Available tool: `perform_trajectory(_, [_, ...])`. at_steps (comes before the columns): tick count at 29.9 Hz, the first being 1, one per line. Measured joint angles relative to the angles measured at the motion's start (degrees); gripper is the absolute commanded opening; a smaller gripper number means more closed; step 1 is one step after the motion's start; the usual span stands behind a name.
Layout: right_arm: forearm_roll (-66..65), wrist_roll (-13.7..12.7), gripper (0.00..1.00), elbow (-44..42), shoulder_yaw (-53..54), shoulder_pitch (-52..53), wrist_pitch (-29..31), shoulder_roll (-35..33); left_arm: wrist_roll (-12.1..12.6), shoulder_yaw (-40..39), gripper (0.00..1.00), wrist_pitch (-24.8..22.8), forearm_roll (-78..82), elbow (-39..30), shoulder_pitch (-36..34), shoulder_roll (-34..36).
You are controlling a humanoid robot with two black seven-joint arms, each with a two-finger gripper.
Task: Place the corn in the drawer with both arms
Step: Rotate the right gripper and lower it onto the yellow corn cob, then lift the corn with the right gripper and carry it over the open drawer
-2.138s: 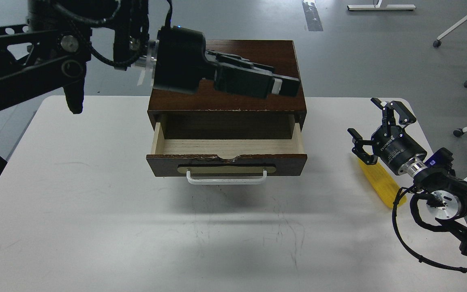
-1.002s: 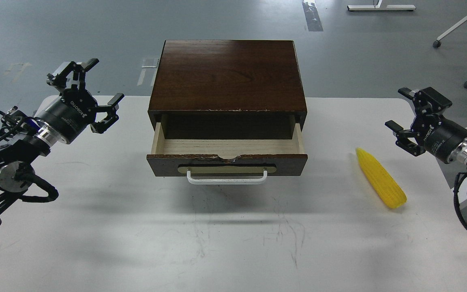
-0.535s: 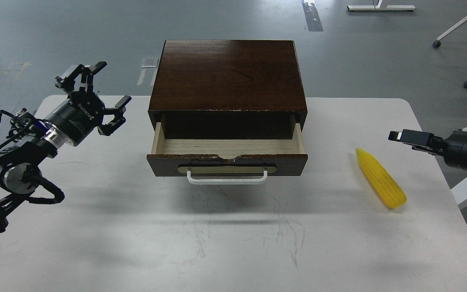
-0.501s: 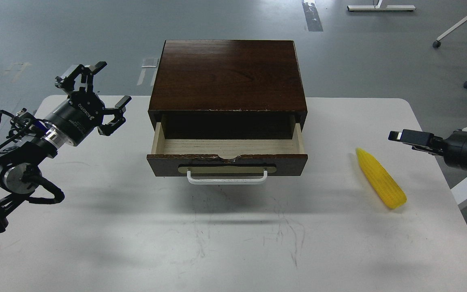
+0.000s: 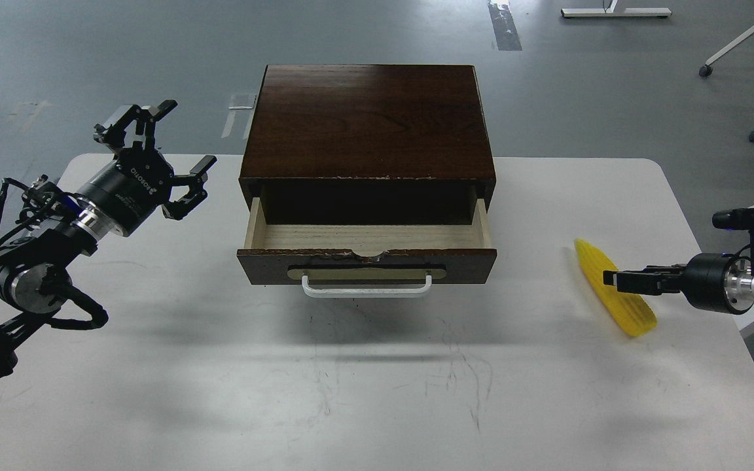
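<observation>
Yellow corn (image 5: 614,288) lies on the table (image 5: 154,366) right of the open drawer (image 5: 367,243). Right gripper (image 5: 614,280) overlaps it edge-on, state unclear; left gripper (image 5: 166,157) spread, left of drawer.

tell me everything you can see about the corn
The corn is a bright yellow, plastic-looking cob with fine ridged rows, tapering to a point at its far end and blunt at the near end. It lies flat on the white table, angled, well to the right of the open drawer and apart from it. The right end effector crosses in front of its middle; whether it touches the cob cannot be told.
</observation>
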Motion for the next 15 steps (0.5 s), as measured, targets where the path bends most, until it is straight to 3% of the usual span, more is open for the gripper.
perform_trajectory(4, [0.0,0.0,0.54,-0.2,-1.8,0.0,-1.2,1.8,0.0,0.0,0.98,0.0,0.0,0.0,-0.1,0.0])
perform_trajectory(6, [0.0,0.0,0.21,-0.3,-2.2,0.0,-1.4,2.0,0.0,0.0,0.98,0.0,0.0,0.0,-0.1,0.1])
perform_trajectory(7, [0.0,0.0,0.21,-0.3,-2.3,0.1,-1.4,2.0,0.0,0.0,0.98,0.0,0.0,0.0,-0.1,0.1])
perform_trajectory(8, [0.0,0.0,0.13,-0.3,-2.5,0.1,-1.4,2.0,0.0,0.0,0.98,0.0,0.0,0.0,-0.1,0.2])
perform_trajectory(10, [0.0,0.0,0.1,-0.3,-3.0,0.2,-1.4,1.9,0.0,0.0,0.98,0.0,0.0,0.0,-0.1,0.2])
perform_trajectory(12, [0.0,0.0,0.0,-0.3,-3.8,0.3,-1.5,1.8,0.0,0.1,0.98,0.0,0.1,0.0,-0.1,0.1])
perform_trajectory(15, [0.0,0.0,0.0,-0.2,-4.2,0.5,-1.5,1.5,0.0,0.1,0.98,0.0,0.1,0.0,-0.1,0.1])
